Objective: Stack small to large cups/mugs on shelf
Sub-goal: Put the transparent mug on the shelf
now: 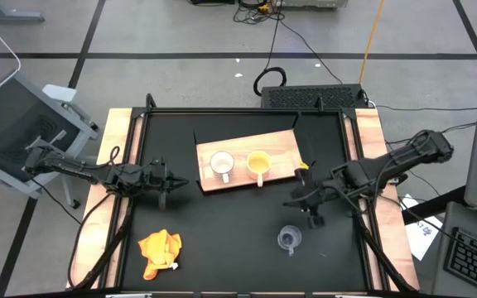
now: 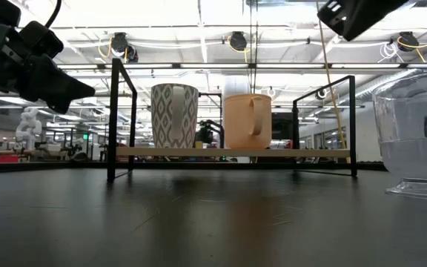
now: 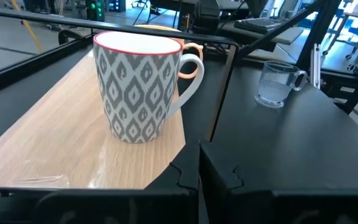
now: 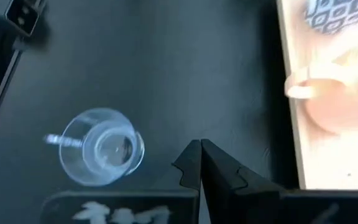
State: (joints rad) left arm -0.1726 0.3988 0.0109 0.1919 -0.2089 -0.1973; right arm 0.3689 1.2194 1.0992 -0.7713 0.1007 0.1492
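Note:
A white patterned cup [image 1: 222, 164] and a yellow-orange cup [image 1: 258, 163] stand upright side by side on the light wooden shelf [image 1: 280, 147] at the table's middle back. The clear glass cup [image 1: 288, 238] stands on the black tabletop nearer the front, right of centre. My left gripper [image 1: 182, 180] is shut and empty, level, left of the shelf, facing the white cup [image 3: 143, 87]. My right gripper [image 1: 313, 217] is shut and empty. It hangs in the air, pointing slantwise down, between the glass cup [image 4: 101, 148] and the shelf's right end [image 4: 291, 81].
An orange-yellow cloth [image 1: 160, 251] lies crumpled at the near left of the table. The shelf board rests on a black metal frame with upright posts [image 2: 113, 119] at its ends. Bare black tabletop lies around the glass cup.

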